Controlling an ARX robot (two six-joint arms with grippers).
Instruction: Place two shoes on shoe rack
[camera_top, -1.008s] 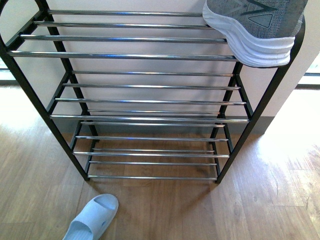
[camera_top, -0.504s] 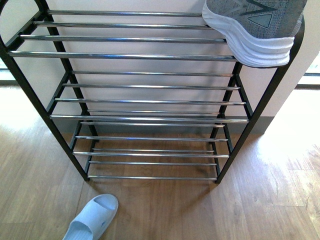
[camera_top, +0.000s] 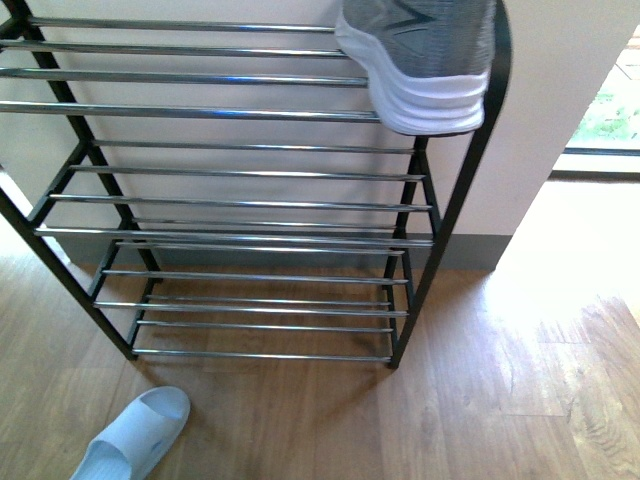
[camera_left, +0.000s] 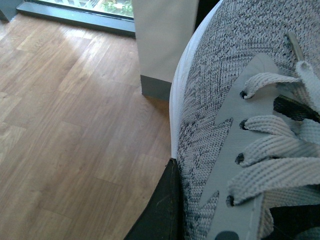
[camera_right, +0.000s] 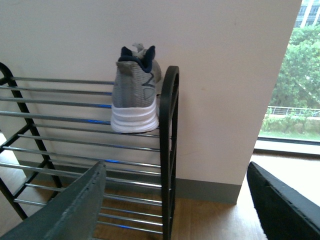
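Sneaker perched on shoe rack's top tier, heel jutting over front rod: liable to tip if nudged. Right gripper spread, empty; left gripper closed on a sneaker.

R claw spread wide, empty

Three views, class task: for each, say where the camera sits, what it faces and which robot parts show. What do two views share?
Front view: on the body, looking down at the shoe rack, a sneaker on it, a slipper on the floor; no arm shows.
Left wrist view: close against laces of a sneaker; a dark gripper finger shows.
Right wrist view: faces the rack's end; the open right end effector frames it.
Shared: front and right wrist show the racked sneaker.
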